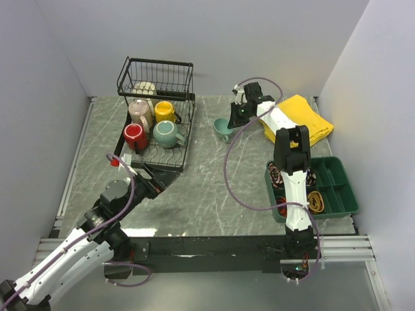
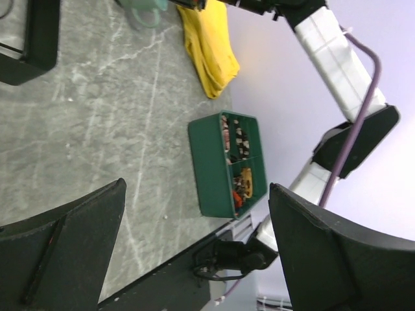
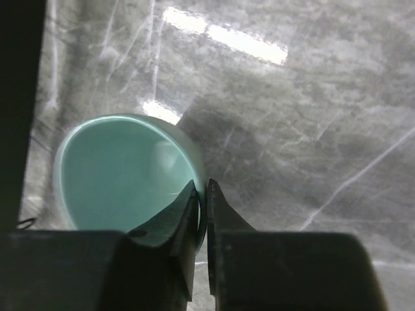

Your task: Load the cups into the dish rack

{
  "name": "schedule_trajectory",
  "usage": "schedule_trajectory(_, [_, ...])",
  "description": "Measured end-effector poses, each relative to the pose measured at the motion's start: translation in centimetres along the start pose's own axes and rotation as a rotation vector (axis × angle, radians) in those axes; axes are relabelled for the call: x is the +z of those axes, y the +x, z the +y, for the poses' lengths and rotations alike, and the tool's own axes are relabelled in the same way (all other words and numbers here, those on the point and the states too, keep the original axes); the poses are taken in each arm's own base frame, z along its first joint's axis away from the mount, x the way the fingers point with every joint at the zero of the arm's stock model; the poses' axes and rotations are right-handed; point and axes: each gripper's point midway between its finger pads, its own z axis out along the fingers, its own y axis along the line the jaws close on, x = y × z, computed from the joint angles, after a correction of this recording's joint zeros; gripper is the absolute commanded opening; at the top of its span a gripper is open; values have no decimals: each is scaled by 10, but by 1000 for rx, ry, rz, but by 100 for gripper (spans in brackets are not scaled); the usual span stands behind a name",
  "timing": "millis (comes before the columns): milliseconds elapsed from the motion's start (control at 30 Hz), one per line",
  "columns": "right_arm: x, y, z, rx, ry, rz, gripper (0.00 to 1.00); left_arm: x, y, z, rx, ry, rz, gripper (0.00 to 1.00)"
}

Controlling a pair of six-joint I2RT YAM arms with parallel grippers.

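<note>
The black wire dish rack (image 1: 185, 139) stands at the back left. It holds the red mug (image 1: 135, 136), the grey-green mug (image 1: 167, 133), the yellow mug (image 1: 164, 111), the beige mug (image 1: 139, 111) and the cream mug (image 1: 145, 89). The small teal mug (image 1: 222, 128) is right of the rack, tilted. My right gripper (image 1: 235, 118) is shut on its rim; in the right wrist view one finger (image 3: 185, 207) is inside the teal mug (image 3: 117, 172) and one outside. My left gripper (image 1: 150, 183) is open and empty near the rack's front corner.
A yellow cloth (image 1: 299, 120) lies at the back right. A green compartmented tray (image 1: 334, 188) with small items sits at the right, also in the left wrist view (image 2: 214, 168). White walls enclose the table.
</note>
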Motion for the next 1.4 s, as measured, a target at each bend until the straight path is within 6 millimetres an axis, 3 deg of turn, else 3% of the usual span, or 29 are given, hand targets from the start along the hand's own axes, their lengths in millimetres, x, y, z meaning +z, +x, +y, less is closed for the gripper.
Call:
schedule_trajectory(267, [0, 11, 4, 19, -43, -8, 0, 8, 4, -13, -60, 78, 13, 96])
schedule_trajectory(433, [-31, 32, 32, 101, -185, -28, 0, 23, 9, -26, -85, 128, 50, 99])
schedule_trajectory(533, [-79, 30, 64, 155, -314, -111, 0, 36, 15, -37, -109, 170, 88, 98])
schedule_trajectory(633, [-138, 2, 102, 141, -451, -252, 0, 48, 18, -54, -130, 223, 120, 95])
schedule_trajectory(733, [-199, -29, 141, 100, -597, -394, 0, 61, 14, -92, -125, 322, 159, 94])
schedule_trajectory(867, [-264, -41, 187, 80, -797, -494, 0, 67, -1, -160, -87, 507, 176, 93])
schedule_trajectory(1033, [-303, -35, 215, 154, -982, -488, 0, 63, -18, -228, -35, 703, 171, 90])
schedule_trajectory(1133, [-320, -32, 224, 192, -1052, -480, 0, 64, -21, -255, -17, 766, 179, 89])
schedule_trajectory(1400, [-374, -13, 259, 125, -1166, -512, 0, 79, -5, -272, 11, 778, 239, 88])
